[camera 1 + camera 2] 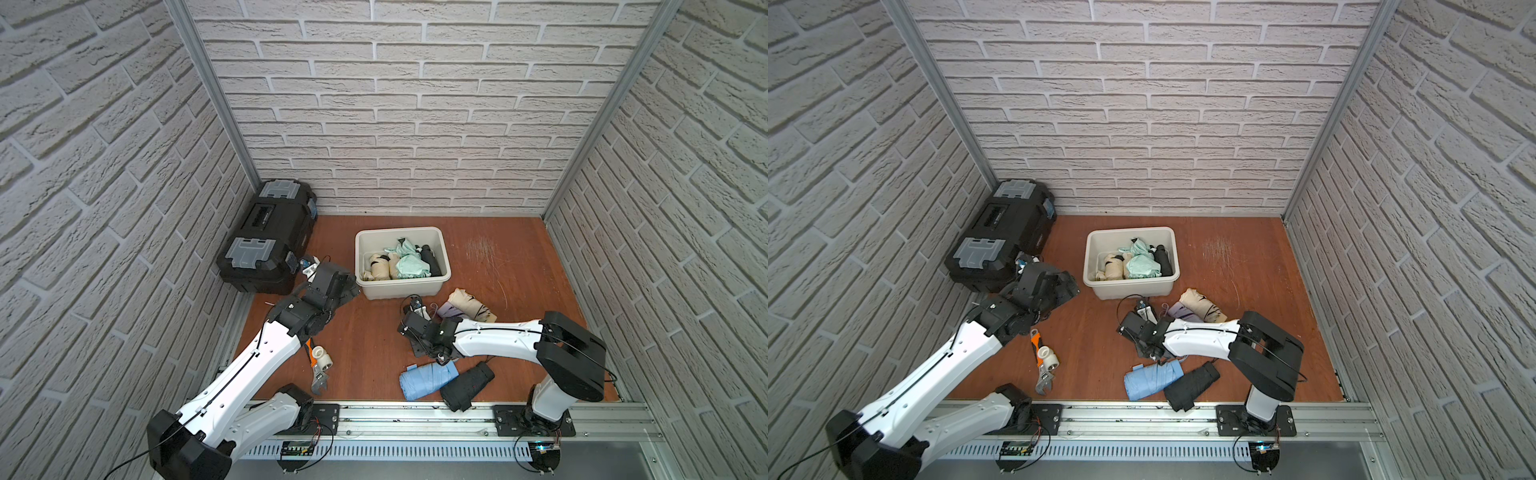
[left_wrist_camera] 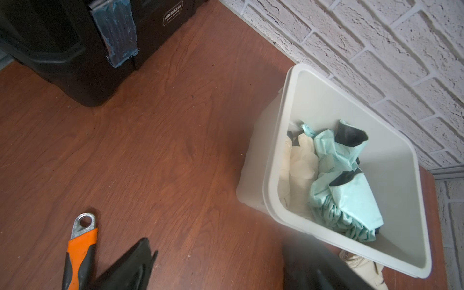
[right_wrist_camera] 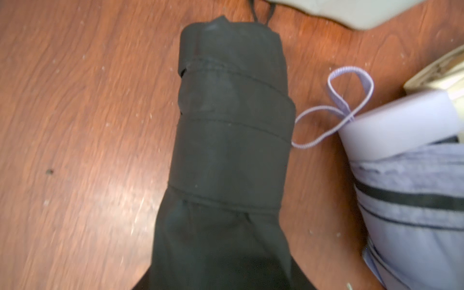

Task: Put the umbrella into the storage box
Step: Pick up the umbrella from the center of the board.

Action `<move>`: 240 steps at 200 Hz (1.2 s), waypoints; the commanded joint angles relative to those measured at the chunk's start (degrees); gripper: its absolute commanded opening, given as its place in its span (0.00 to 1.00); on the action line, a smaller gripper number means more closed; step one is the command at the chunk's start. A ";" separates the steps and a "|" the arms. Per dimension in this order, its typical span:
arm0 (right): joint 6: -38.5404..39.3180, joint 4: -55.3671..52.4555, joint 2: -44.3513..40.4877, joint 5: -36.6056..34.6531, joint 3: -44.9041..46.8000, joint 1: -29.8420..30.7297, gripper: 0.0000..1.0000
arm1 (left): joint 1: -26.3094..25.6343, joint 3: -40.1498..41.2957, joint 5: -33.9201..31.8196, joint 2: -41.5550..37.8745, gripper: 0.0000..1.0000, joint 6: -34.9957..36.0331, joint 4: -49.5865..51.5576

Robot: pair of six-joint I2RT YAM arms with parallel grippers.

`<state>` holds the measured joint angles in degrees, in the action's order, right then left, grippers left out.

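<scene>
While I can't tell if the right gripper (image 1: 422,338) is clamped, that black rolled-fabric umbrella (image 3: 231,140) mid-frame looks light, squishy, so I'd grab its strapped middle.

The left arm (image 1: 270,357) and right arm (image 1: 494,338) had white shells, black joints and thin black cables tied alongside. Black screwed base plates (image 1: 505,419) sat on the aluminium rail (image 1: 415,415). The left gripper (image 2: 224,248) was black.

Bare floor (image 1: 498,257) lies right of the storage box (image 1: 400,289); folded umbrellas (image 1: 471,305) crowd its near side, the toolbox (image 1: 266,237) its left.
</scene>
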<state>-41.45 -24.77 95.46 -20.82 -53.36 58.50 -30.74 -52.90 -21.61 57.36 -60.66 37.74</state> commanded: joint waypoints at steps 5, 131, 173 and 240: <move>-0.16 -3.00 -5.63 4.03 0.25 0.48 0.43 | 0.42 0.85 -0.10 -0.84 0.95 0.28 -1.75; 6.51 -16.76 -25.32 22.41 0.97 0.52 0.38 | 2.75 -0.84 2.17 5.03 0.95 0.06 -7.44; 8.48 -17.35 -28.89 24.05 -3.89 0.30 0.36 | 6.36 -1.98 5.80 6.85 0.93 0.27 -7.02; 9.58 -16.16 -26.59 29.18 -16.63 -5.27 0.34 | 12.08 -2.56 16.17 8.32 0.82 4.09 -11.50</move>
<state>-32.95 -44.56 68.18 6.04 -64.62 56.27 -20.36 -53.43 -10.72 65.01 -59.00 30.76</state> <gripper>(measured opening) 0.455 0.843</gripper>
